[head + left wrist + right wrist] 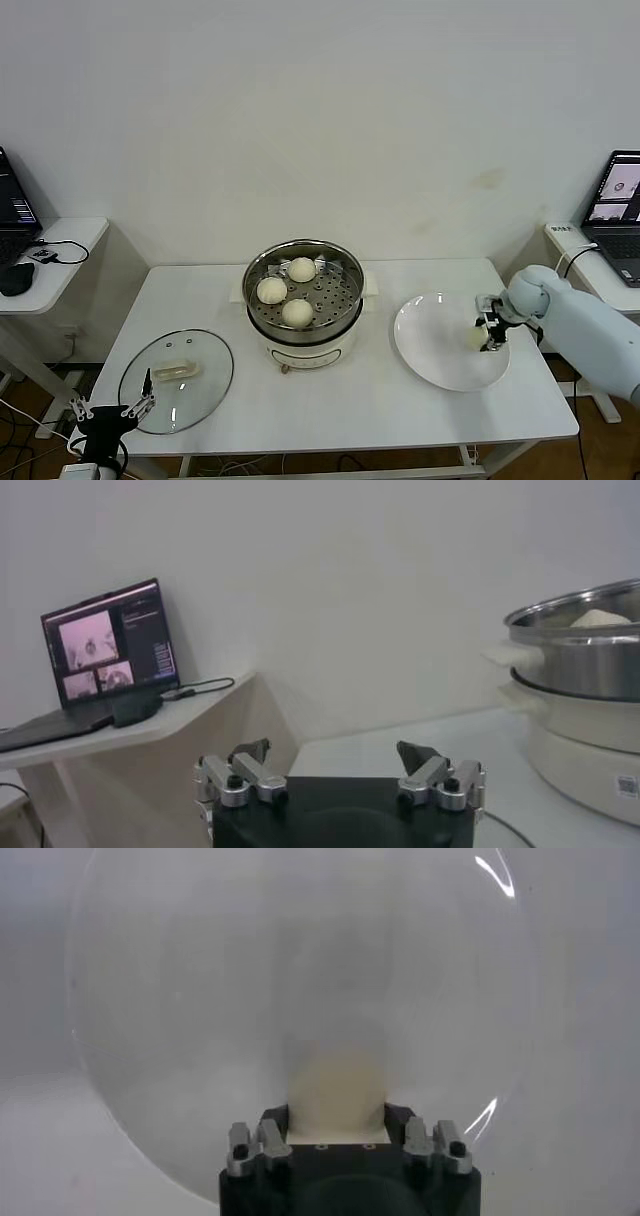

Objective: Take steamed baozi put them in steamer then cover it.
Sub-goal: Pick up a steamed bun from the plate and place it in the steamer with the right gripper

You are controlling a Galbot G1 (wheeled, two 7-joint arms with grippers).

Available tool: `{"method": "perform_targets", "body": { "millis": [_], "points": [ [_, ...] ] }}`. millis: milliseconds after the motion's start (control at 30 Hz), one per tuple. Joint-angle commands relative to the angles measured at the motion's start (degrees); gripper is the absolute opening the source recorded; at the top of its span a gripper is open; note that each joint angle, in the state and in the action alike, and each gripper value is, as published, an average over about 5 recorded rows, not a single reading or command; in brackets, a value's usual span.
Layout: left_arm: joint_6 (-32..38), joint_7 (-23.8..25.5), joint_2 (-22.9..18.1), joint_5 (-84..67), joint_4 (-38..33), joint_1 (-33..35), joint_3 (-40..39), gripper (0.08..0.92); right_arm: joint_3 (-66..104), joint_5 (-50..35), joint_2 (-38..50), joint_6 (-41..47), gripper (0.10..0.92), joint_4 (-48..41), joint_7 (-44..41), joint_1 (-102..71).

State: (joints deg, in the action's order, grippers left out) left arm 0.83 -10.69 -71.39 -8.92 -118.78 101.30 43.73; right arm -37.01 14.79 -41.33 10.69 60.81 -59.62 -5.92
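Left claw (110, 410) parked open, right claw (487, 335) gripping baozi (476, 338) over plate (440, 365)

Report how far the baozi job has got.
Done: three baozi sit in the steamer. In hand: the right gripper is closed on the fourth baozi over the white plate. Left: carry that bun into the steamer, then fit the glass cover, which lies on the table by the idle, open left gripper.

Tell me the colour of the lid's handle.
Pale cream, on the clear glass lid; the handle shows best in the head view.
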Motion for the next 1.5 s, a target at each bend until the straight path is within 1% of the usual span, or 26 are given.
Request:
{"method": "perform_targets", "body": {
  "millis": [33, 167, 300, 500, 667, 967, 1133, 1333, 1500],
  "points": [
    [0.02, 0.00, 0.05, 0.02, -0.12, -0.13, -0.17, 0.823, -6.46, -4.56, 3.44, 1.35, 0.594, 6.74, -1.51, 8.40],
    [0.00, 0.01, 0.03, 0.10, -0.21, -0.49, -0.74, 0.823, -11.80, -10.16, 5.55, 3.60, 0.594, 12.55, -2.34, 16.73],
    [0.01, 0.03, 0.22, 0.16, -0.39, -0.71, -1.19, 0.823, -17.35, -16.64, 4.95, 5.67, 0.594, 16.44, -1.98, 25.99],
    [0.10, -0.06, 0.51, -0.05, -0.54, -0.87, -1.22, 0.823, -23.94, -24.05, -1.30, 9.41, 0.601, 16.92, -0.39, 39.53],
    [0.15, -0.12, 0.40, -0.09, -0.44, -1.24, -1.53, 0.823, -28.10, -30.29, -8.35, 13.01, 0.609, 15.55, 2.65, 44.78],
    [0.04, -0.09, 0.19, 0.05, -0.11, -1.96, -1.66, 0.823, -30.08, -39.88, -21.08, 19.57, 0.619, 13.16, 9.32, 41.43],
    [0.01, -0.05, -0.10, 0.18, -0.12, -2.04, -1.72, 0.823, -30.06, -43.54, -25.97, 23.02, 0.619, 11.63, 13.49, 36.93],
    [0.03, -0.05, -0.42, 0.18, -0.15, -2.15, -1.67, 0.823, -30.16, -42.87, -29.03, 25.78, 0.619, 9.20, 16.99, 32.08],
    [0.09, -0.09, -0.62, 0.17, -0.24, -2.11, -1.63, 0.823, -29.57, -40.07, -30.18, 27.10, 0.619, 6.97, 18.00, 28.23]
  ]
}}
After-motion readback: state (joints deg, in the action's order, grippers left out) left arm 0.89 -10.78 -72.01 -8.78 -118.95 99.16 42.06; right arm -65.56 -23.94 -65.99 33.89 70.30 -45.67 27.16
